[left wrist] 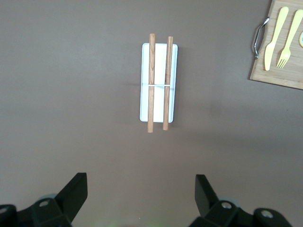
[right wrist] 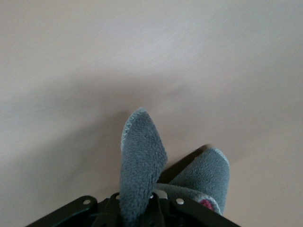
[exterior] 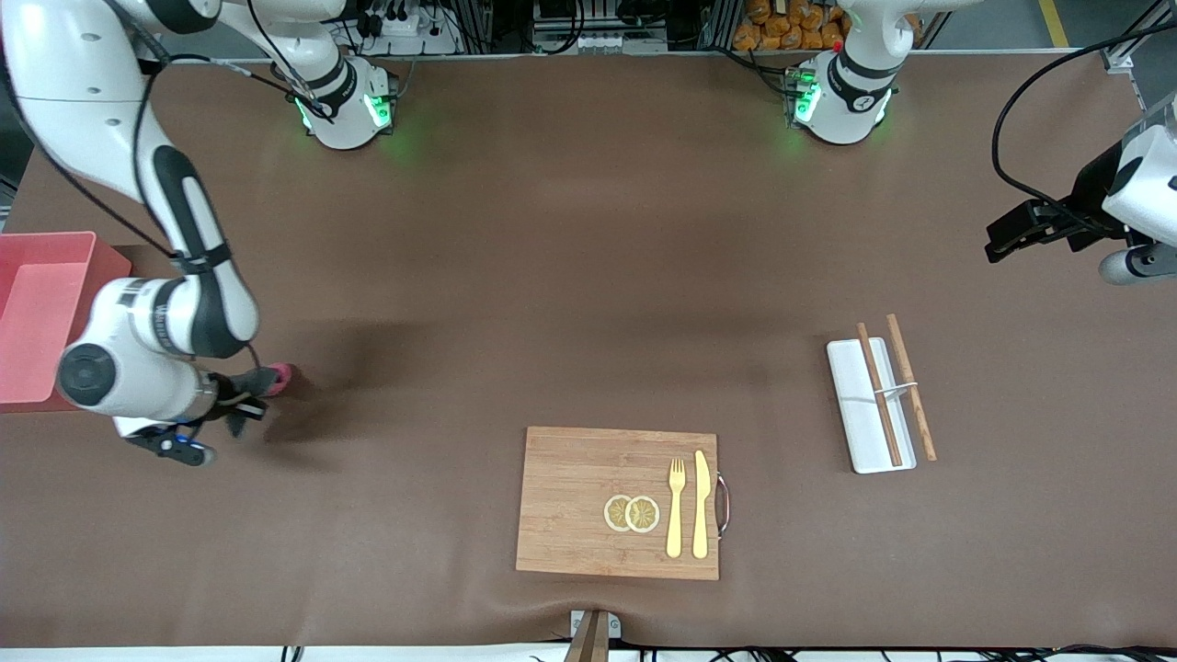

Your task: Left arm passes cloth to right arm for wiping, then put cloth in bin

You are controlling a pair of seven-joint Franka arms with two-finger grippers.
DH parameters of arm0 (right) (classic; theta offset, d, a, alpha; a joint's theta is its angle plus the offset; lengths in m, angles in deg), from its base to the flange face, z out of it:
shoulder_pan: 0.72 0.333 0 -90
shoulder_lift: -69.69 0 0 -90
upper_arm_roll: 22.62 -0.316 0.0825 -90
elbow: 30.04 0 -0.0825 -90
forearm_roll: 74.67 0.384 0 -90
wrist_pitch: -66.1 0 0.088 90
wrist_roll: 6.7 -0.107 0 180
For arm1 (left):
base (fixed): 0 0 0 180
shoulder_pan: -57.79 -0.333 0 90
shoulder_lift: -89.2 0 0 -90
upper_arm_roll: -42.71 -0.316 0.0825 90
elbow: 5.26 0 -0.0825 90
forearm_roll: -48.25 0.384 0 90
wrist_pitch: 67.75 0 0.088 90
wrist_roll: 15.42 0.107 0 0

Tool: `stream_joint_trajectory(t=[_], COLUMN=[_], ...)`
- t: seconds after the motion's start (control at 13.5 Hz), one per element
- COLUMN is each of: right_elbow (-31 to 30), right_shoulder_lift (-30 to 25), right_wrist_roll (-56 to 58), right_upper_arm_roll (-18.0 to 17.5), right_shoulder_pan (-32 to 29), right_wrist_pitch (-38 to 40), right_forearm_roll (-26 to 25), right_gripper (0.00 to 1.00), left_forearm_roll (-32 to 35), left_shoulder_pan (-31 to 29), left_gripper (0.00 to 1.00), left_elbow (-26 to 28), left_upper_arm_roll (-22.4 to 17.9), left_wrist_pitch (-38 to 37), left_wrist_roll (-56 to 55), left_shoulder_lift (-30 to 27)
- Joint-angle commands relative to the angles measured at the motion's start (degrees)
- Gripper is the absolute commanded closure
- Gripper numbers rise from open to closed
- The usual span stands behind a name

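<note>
While your right gripper [exterior: 241, 397] is clamped on the cloth [exterior: 267, 379], you are in the last stretch of the job as I judge it: the cloth sits with the right arm, so what remains is getting it into the bin [exterior: 41, 313]. Held low over bare table mat [exterior: 570, 276] near the right arm's end, the cloth shows grey folds poking out past the fingers in the right wrist view [right wrist: 142, 161], with a pink patch at one edge.

Your next move calls for lifting and carrying the cloth over the bin's open top, which stands just beside the arm at the table's edge, clearing its near wall before you let go.

Your left gripper [exterior: 1016, 234] waits with its jaws spread wide and empty, up over the left arm's end of the table, looking down on the white tray [exterior: 869, 405] and its two wooden sticks [exterior: 897, 386].

Watch what you cannot see: the right arm's forearm covers much of the gripper in the front view, the bin is cut off by the frame edge, and whether the cloth touches the mat cannot be told.
</note>
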Motion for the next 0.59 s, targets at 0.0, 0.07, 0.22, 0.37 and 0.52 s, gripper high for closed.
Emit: stream_joint_trajectory(t=[0.0, 0.07, 0.22, 0.37, 0.52], right_elbow=[-3.2, -3.2, -3.1, -2.3, -0.8], right_shoulder_lift=[-3.4, -3.4, -3.9, -3.8, -3.8], right_wrist_roll=[-12.0, -16.4, -24.6, -34.6, -39.1], right_upper_arm_roll=[0.0, -0.2, -0.1, -0.2, -0.1], right_shoulder_pan=[5.5, 7.3, 12.1, 16.5, 18.2], right_wrist_pitch=[0.0, 0.0, 0.1, -0.6, -0.6], right_forearm_roll=[1.7, 4.0, 8.3, 9.2, 14.5], right_gripper=[1.00, 1.00, 1.00, 1.00, 1.00], left_forearm_roll=[-0.5, -0.6, -0.5, -0.5, -0.5], left_shoulder_pan=[-0.8, -0.7, -0.7, -0.7, -0.7], left_gripper=[0.00, 0.00, 0.00, 0.00, 0.00], left_elbow=[1.2, 1.3, 1.3, 1.2, 1.2], left_upper_arm_roll=[0.5, 0.6, 0.7, 0.7, 0.6], left_wrist_pitch=[1.0, 1.0, 0.8, 0.7, 0.7], left_wrist_roll=[1.4, 1.3, 1.5, 1.6, 1.7], left_shoulder_lift=[-1.4, -1.5, -1.5, -1.5, -1.5])
